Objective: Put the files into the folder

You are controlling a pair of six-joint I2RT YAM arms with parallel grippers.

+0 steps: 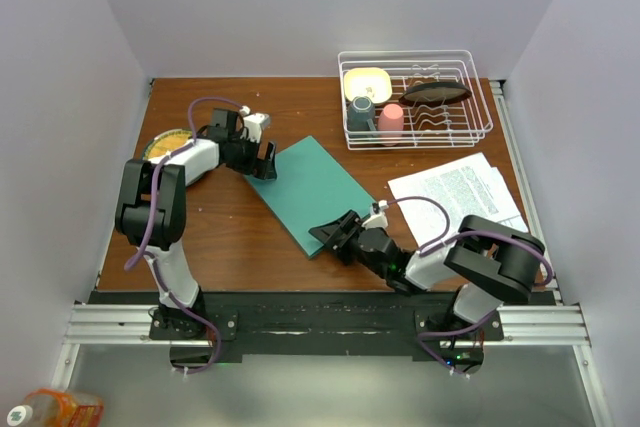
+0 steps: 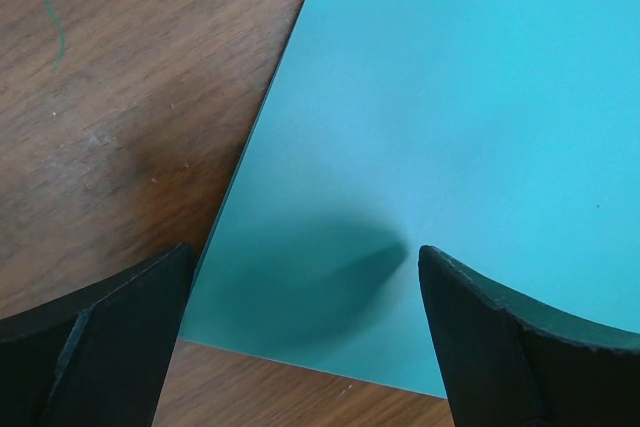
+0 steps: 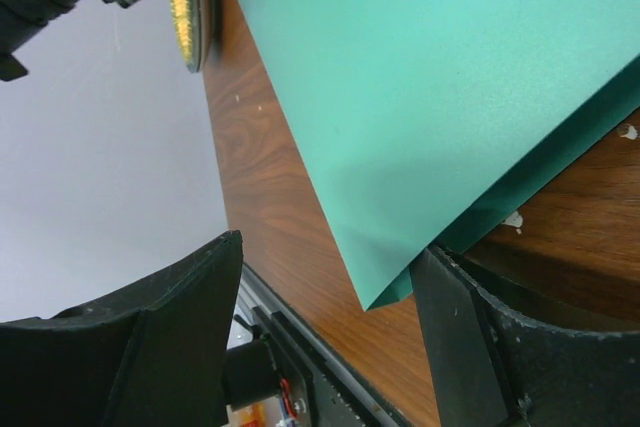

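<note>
The teal folder [image 1: 305,187] lies shut and askew in the middle of the table. My left gripper [image 1: 262,162] hovers open over its far left corner; in the left wrist view the folder [image 2: 450,127] fills the space between the spread fingers, gripper midpoint [image 2: 305,267]. My right gripper [image 1: 335,235] is at the near corner, open. In the right wrist view that corner of the folder [image 3: 430,77] is slightly raised and rests against one finger [image 3: 450,327], gripper midpoint [image 3: 330,252]. The files [image 1: 455,192], white printed sheets, lie to the right on the table.
A white wire dish rack [image 1: 415,97] with cups and a dark dish stands at the back right. A plate with a yellow rim [image 1: 165,144] sits at the left edge behind the left arm. The table's front rail [image 3: 330,387] runs close under the right gripper.
</note>
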